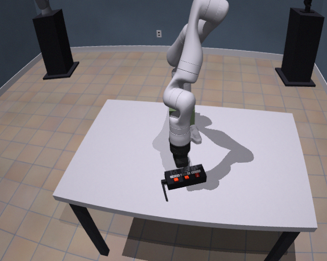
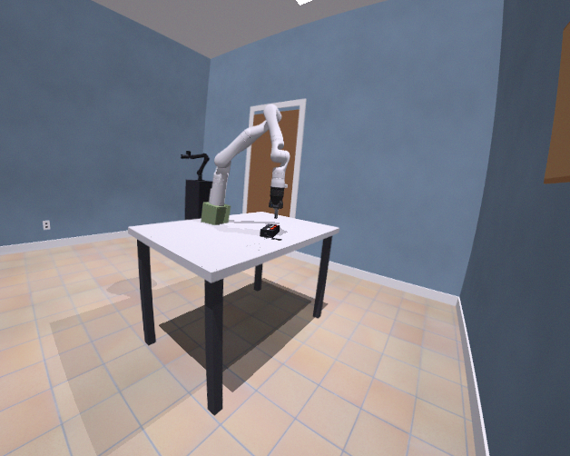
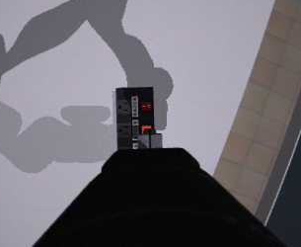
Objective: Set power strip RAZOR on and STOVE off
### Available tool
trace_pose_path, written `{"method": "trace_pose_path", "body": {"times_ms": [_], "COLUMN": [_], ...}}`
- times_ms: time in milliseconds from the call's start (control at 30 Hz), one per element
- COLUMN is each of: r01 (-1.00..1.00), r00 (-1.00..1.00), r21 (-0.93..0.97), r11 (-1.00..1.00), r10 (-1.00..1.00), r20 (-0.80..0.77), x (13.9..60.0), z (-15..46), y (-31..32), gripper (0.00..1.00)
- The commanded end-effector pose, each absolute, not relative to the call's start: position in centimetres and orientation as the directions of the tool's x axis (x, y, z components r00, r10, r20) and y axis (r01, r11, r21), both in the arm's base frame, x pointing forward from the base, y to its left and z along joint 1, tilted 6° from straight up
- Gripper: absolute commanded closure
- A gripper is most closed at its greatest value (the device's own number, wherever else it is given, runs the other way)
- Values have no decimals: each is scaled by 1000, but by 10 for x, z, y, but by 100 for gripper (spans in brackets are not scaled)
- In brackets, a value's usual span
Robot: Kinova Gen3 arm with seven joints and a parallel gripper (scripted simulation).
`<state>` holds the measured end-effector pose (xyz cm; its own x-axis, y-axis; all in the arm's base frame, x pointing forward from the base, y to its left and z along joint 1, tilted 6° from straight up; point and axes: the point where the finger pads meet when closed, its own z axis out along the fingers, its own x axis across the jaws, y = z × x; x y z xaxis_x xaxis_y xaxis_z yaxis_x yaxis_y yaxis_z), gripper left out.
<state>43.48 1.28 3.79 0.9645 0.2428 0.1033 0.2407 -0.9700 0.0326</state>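
The black power strip lies flat on the white table, right way up. In the top view its left switch and middle switch glow orange; the right switch is dark red. In the wrist view the dark red switch sits by the RAZOR label, and the middle switch glows orange. My gripper is shut on nothing. It points straight down, its tips just above the strip near the middle switch. It hides the strip's near end in the wrist view.
A short black cable stub sticks out from the strip's left end towards the table's front edge. The arm's green base block stands at the back of the table. Two black pedestals stand on the floor behind.
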Motion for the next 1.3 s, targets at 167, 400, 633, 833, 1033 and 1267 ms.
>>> {"method": "trace_pose_path", "body": {"times_ms": [167, 400, 633, 833, 1033, 1267], "r01": [241, 241, 241, 242, 241, 242], "r00": [964, 964, 964, 964, 964, 964], "r21": [32, 31, 29, 29, 29, 29], "r11": [-970, -970, -970, -970, -970, -970], "r10": [243, 243, 243, 243, 243, 243], "r20": [105, 105, 105, 105, 105, 105], "x": [435, 435, 436, 436, 437, 438], "z": [38, 36, 33, 26, 20, 11], "y": [13, 13, 13, 14, 14, 15], "gripper": [100, 100, 100, 100, 100, 100]}}
